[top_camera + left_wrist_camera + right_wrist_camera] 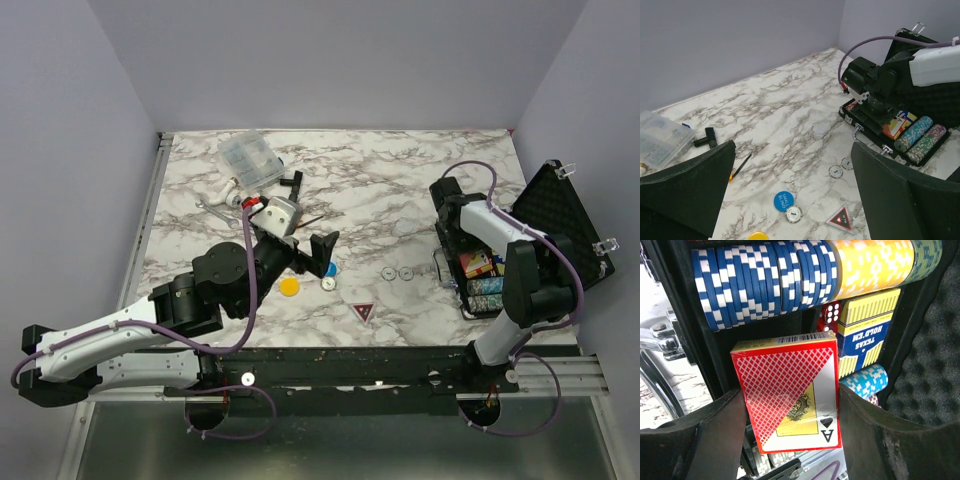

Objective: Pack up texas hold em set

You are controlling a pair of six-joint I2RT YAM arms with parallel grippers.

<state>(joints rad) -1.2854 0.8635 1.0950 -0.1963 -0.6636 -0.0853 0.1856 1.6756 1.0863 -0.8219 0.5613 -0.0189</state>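
The right gripper is clamped on a red diamond-patterned cardboard card box, held between its black fingers just above the chip rows of the black hard briefcase. The briefcase stands open at the right edge of the white marble table (blue-and-white chips and a yellow chip stack fill the row beyond the box). The left gripper hangs spread wide with nothing in it over the table's middle. There a blue disc, a yellow disc, small white discs and a red triangle lie loose, well apart from the case.
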